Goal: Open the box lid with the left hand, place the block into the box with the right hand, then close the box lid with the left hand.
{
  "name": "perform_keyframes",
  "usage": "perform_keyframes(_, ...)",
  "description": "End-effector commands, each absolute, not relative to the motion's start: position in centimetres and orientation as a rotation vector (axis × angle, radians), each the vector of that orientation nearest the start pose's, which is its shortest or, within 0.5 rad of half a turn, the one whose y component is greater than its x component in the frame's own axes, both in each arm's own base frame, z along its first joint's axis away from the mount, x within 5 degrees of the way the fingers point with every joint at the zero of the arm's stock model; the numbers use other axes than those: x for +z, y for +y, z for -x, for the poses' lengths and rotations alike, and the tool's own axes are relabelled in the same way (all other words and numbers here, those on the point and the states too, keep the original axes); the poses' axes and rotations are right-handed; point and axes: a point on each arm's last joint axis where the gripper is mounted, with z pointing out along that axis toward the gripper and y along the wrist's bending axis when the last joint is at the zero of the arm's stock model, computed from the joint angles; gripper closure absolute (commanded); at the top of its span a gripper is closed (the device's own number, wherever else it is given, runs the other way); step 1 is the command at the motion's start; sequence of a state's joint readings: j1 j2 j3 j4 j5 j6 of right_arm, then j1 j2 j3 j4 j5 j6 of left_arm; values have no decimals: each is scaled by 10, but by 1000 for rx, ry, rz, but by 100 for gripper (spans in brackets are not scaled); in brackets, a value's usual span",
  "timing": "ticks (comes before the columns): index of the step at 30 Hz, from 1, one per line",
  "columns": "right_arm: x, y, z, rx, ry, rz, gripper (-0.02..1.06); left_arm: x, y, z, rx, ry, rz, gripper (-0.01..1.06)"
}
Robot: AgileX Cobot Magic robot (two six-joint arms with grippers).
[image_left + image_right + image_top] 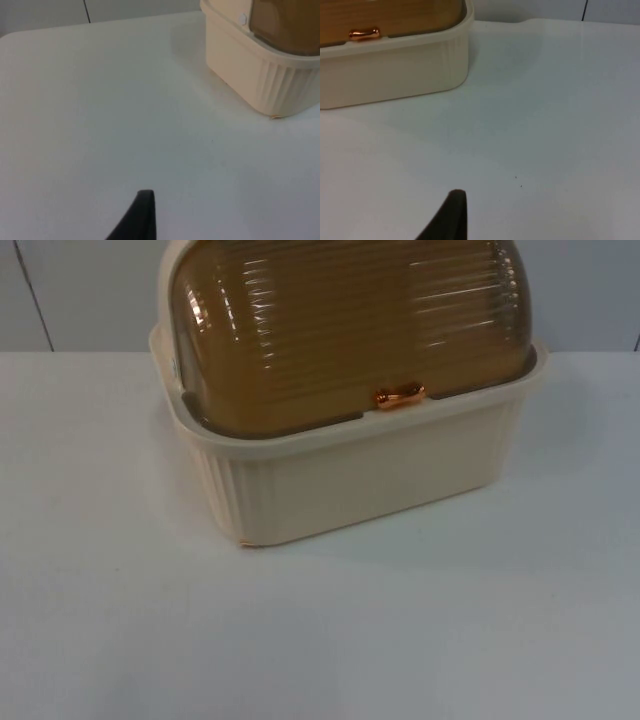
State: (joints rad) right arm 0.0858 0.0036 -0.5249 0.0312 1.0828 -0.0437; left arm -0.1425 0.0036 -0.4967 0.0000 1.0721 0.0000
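Top view box: cream ribbed plastic box at the table's far edge.
Lid: brown see-through ridged dome lid, shut, shiny copper handle.
Left gripper: low over bare table; can't tell its grip.
Right gripper: same, can't tell.

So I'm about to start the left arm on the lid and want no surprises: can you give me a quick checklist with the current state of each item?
1. Lid shut over the box: ok, the brown lid sits down on the rim.
2. Lid handle reachable: ok, the copper handle at the front edge is uncovered.
3. Box standing flat on the table: ok.
4. Left gripper's path to the box: ok, bare table lies between its fingertip and the box.
5. Left gripper open: cannot tell.
6. Block ready for the right gripper: cannot tell; bare table lies ahead of its fingertip.
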Motion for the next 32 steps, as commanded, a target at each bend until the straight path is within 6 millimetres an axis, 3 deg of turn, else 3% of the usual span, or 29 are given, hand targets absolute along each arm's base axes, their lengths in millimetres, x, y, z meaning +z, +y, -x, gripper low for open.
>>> perform_keyframes(1,281,2,8,58,2040,126,-1,274,1,5,-78,2060,-142,0)
perform_keyframes(22,281,2,8,60,2041,124,-1,274,1,5,-78,2060,-142,0)
perform_keyframes(32,281,2,8,60,2041,124,-1,274,0,5,27,2064,31,0)
